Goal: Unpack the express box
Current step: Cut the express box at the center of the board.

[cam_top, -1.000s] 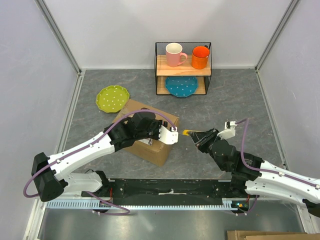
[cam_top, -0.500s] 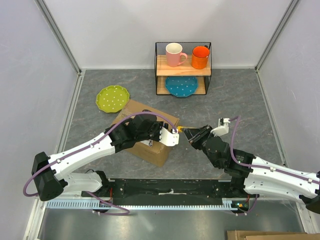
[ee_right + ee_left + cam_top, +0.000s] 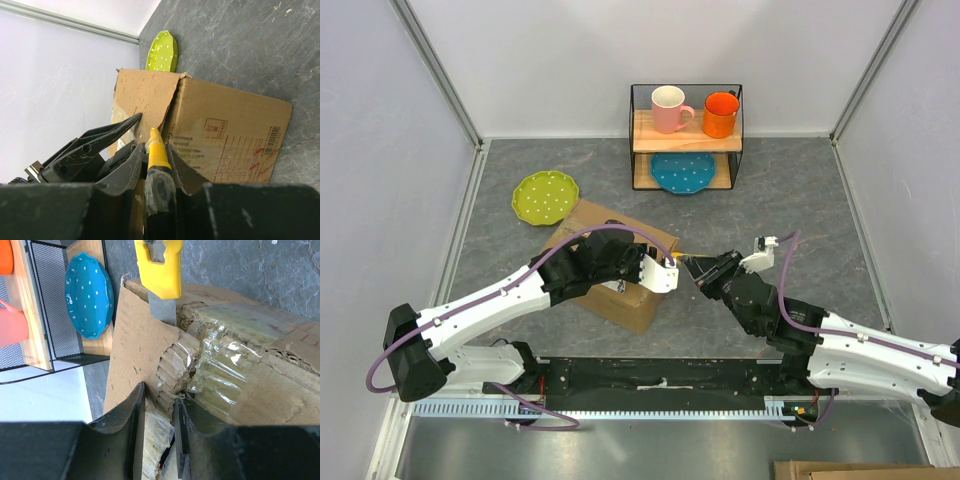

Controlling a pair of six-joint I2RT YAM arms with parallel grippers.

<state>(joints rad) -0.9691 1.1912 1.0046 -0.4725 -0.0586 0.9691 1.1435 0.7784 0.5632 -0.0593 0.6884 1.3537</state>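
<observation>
The express box (image 3: pixel 625 303), a brown carton with red print and clear tape, sits at the table's middle. My left gripper (image 3: pixel 665 272) reaches over it to its right corner. In the left wrist view that gripper (image 3: pixel 160 395) is shut on the box's (image 3: pixel 260 365) torn, taped edge. My right gripper (image 3: pixel 698 270) is just right of the box and is shut on a yellow utility knife (image 3: pixel 688 263). The knife's blade (image 3: pixel 162 310) touches the carton's edge by a raised flap (image 3: pixel 145 95). The right wrist view shows the knife (image 3: pixel 158 160) gripped between the right gripper's fingers (image 3: pixel 155 146).
A wire rack (image 3: pixel 645 130) at the back holds a pink mug (image 3: pixel 668 108), an orange mug (image 3: pixel 720 113) and a blue dotted plate (image 3: pixel 683 172). A green dotted plate (image 3: pixel 545 197) lies on the table behind and left of the box. Walls close in both sides.
My right arm has carried the knife leftward until its tip meets the box's right corner. The left gripper stays on the box, its jaws slightly narrower.
</observation>
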